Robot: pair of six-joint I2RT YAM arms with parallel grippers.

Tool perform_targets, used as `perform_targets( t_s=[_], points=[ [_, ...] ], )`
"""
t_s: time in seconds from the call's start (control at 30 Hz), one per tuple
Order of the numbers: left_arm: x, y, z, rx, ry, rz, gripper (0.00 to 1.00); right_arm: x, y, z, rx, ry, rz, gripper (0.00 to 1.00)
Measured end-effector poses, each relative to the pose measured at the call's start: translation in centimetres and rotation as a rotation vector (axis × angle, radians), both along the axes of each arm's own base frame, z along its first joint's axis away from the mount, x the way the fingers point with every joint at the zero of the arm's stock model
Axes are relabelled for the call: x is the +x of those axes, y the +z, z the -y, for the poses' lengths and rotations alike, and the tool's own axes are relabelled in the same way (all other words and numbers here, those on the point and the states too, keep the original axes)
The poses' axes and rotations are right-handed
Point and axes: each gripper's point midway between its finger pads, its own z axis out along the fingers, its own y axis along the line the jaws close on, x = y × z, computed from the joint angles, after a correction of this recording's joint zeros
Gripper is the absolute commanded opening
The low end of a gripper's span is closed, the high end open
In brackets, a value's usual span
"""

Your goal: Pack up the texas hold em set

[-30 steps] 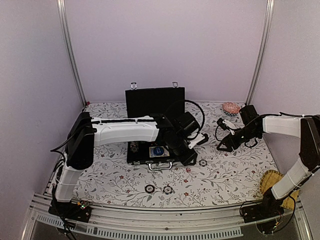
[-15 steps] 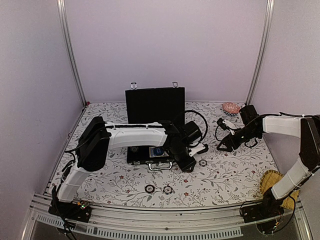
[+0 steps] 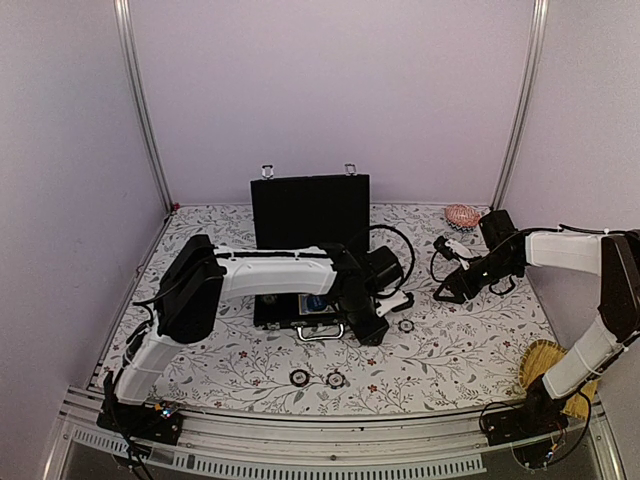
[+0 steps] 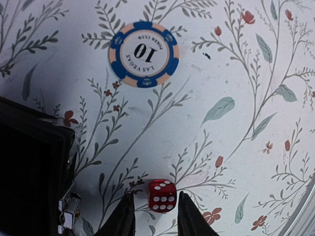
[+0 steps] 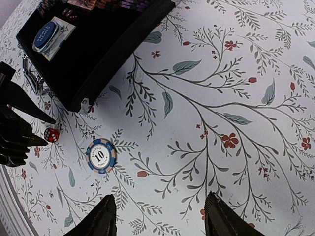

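The black briefcase [image 3: 310, 205] stands open at the table's middle, lid upright; its corner shows in the left wrist view [image 4: 29, 172] and its tray holds a blue disc [image 5: 45, 33]. A red die [image 4: 162, 195] lies on the cloth just in front of the case's front right corner. My left gripper [image 4: 155, 197] is down over the die, one finger on each side, open with small gaps showing. A blue-and-white "10" chip [image 4: 144, 54] lies a little beyond it. My right gripper [image 5: 160, 209] hovers open over bare cloth, right of that chip [image 5: 101, 155].
Two dark chips [image 3: 299, 377] [image 3: 335, 380] lie near the front edge. A pink shell [image 3: 461, 214] sits at the back right. A yellow straw item [image 3: 545, 362] lies by the right arm's base. Metal frame posts stand at both back corners.
My left arm has reached down and forward, bringing its gripper to the die by the case's front right corner, and its jaws have narrowed. The right arm has not moved.
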Motion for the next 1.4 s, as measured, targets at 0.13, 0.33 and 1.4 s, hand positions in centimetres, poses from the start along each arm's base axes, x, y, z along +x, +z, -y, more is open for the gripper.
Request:
perform_targets(
  t_s=[0.13, 0.33, 1.4],
  points=[
    [0.0, -0.7, -0.2, 0.018, 0.0, -0.003, 0.28, 0.0, 0.0, 0.0, 0.0, 0.0, 0.0, 0.62],
    [0.2, -0.5, 0.1, 0.011, 0.0, 0.004, 0.23, 0.0, 0.0, 0.0, 0.0, 0.0, 0.0, 0.62],
    [10.8, 11.9, -7.3, -0.071, 0.471, 0.21, 0.19, 0.0, 0.0, 0.0, 0.001, 0.0, 0.0, 0.62]
  ],
)
